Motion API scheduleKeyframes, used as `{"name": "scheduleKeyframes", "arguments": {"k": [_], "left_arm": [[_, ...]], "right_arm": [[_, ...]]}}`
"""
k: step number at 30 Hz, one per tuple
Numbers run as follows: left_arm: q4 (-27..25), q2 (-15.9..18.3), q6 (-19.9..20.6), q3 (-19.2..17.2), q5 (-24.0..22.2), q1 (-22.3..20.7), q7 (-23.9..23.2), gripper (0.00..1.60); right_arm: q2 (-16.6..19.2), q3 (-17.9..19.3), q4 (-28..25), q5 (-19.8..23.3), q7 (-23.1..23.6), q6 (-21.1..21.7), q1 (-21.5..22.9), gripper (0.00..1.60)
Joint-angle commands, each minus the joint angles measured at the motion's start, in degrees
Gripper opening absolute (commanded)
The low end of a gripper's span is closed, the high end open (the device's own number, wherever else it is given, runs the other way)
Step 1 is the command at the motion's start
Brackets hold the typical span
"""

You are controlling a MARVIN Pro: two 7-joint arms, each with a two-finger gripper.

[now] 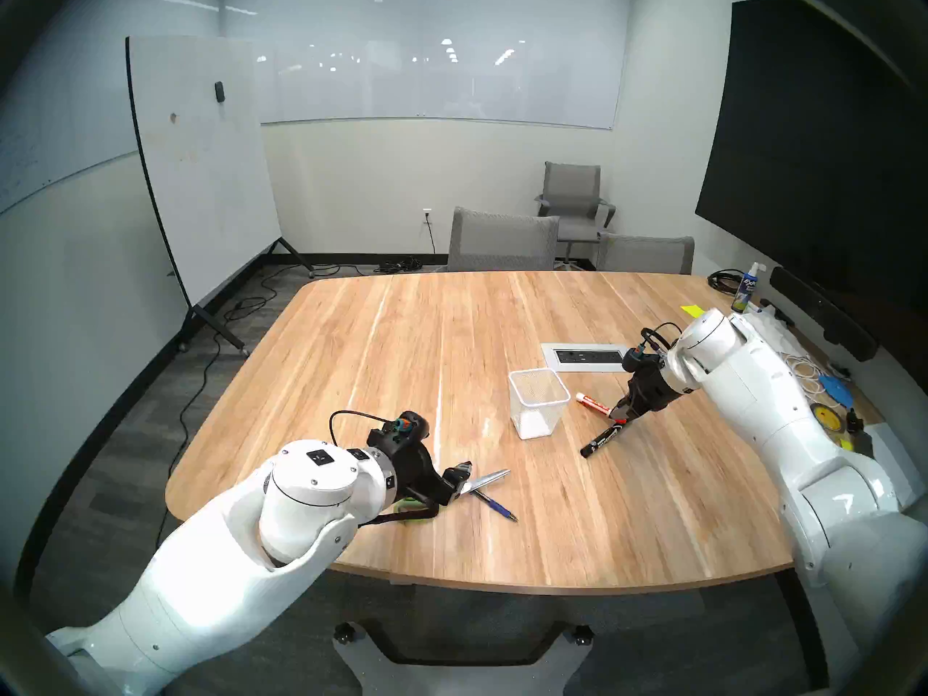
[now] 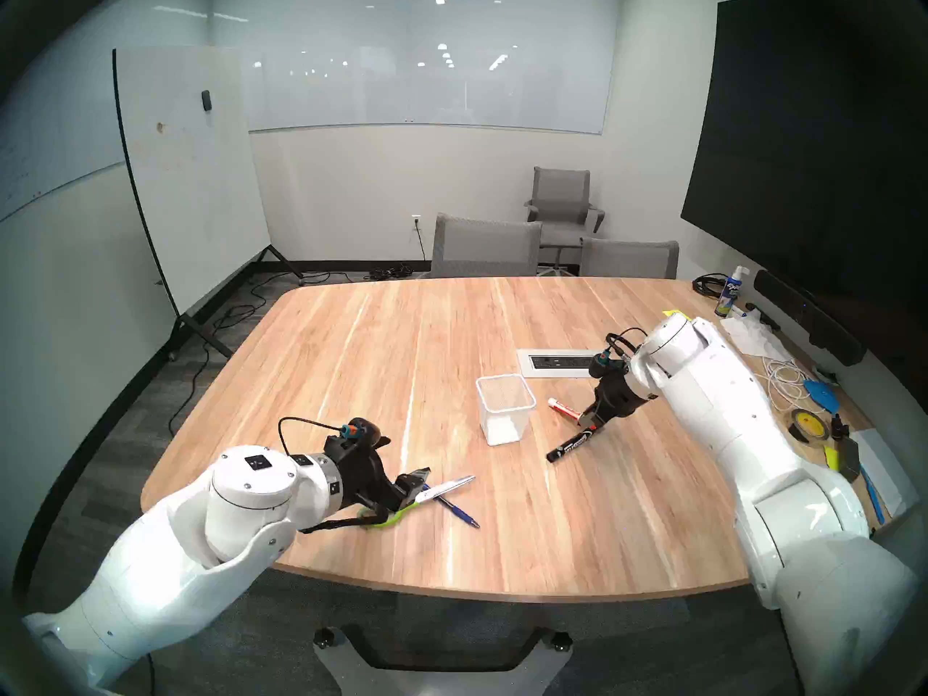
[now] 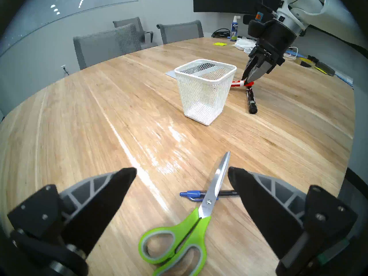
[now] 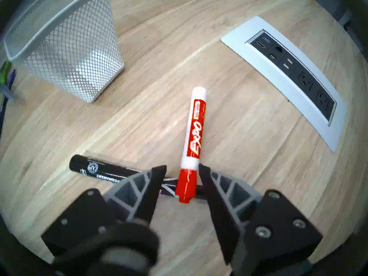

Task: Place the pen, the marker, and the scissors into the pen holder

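right fingers (image 4: 182, 177) sit apart, straddling the red marker (image 4: 194, 130) cap where it crosses the black marker (image 4: 103, 169), so close on red only. pen holder (image 4: 65, 46) stands just beyond, open table (image 4: 239, 170) around. left fingers (image 3: 182, 177) gape over scissors (image 3: 191, 221) and pen (image 3: 192, 194).

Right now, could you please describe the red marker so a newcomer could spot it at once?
Find the white wire-mesh pen holder on the wooden table. Just right of it, two markers cross under the right gripper. Yours is the white-barrelled marker with a red label and cap, lying over the all-black marker.
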Motion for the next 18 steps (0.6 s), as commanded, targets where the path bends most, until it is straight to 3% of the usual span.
{"name": "scheduleKeyframes", "arguments": {"k": [1, 7, 18], "left_arm": [[-0.9, 0.1, -0.1, -0.1, 0.1, -0.1, 0.1, 1.60], [-0.9, 0.1, -0.1, -0.1, 0.1, -0.1, 0.1, 1.60], [-0.9, 0.1, -0.1, -0.1, 0.1, -0.1, 0.1, 1.60]], "right_arm": [[0.1, 0.2, -0.4, -0.2, -0.3, -0.1, 0.9, 1.13], [0.0, 0.2, -0.1, -0.3, -0.3, -0.2, 1.0, 1.20], [-0.1, 0.2, 0.0, -0.6, -0.5, 0.0, 0.8, 1.18]]}}
